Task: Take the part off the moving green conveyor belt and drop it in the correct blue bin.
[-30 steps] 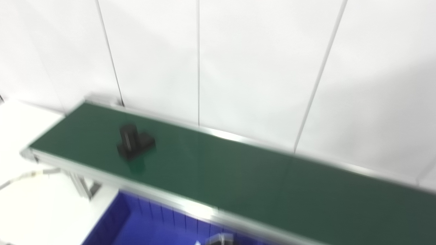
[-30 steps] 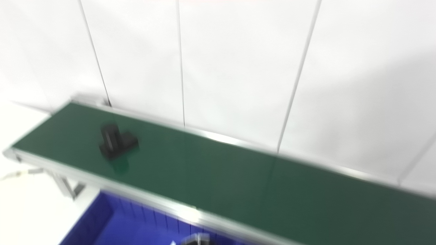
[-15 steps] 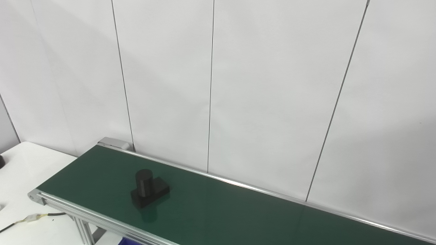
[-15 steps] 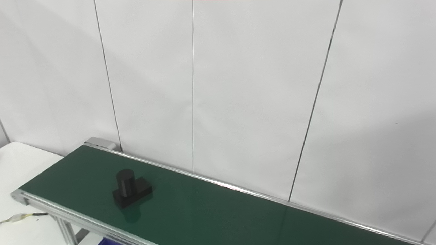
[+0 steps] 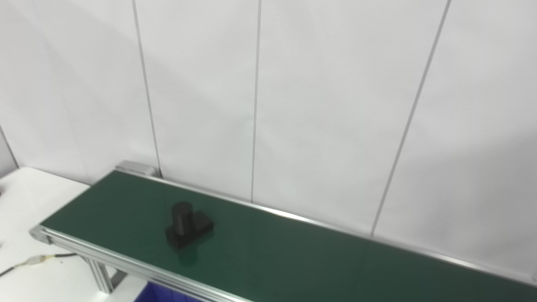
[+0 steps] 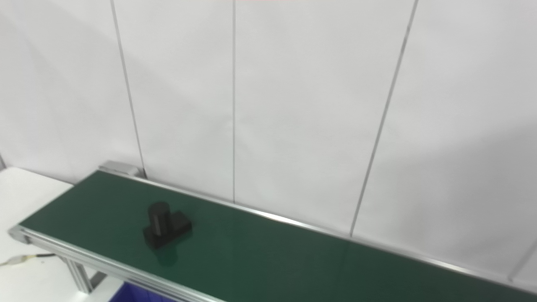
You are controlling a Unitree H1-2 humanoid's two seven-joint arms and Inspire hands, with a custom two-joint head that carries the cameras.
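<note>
Part: a black part [image 5: 188, 226] with a round post standing up on a flat block. It sits on the green belt, near the belt's left end and about midway across it.
Belt: the green conveyor belt [image 5: 293, 256] is long and runs from the left side down to the right, with a silver rail along each edge.
Bin: a small bit of the blue bin [image 6: 126, 293] shows under the belt's near edge, at the bottom of the picture.
Bench: the white bench [image 5: 25, 197] lies to the left of the belt, with a thin cable [image 5: 29, 263] lying on it.
Wall: a white wall [image 6: 293, 105] with thin lines stands behind the belt.
Hands: I cannot tell if they are open or closed, as neither hand shows in the pictures.
</note>
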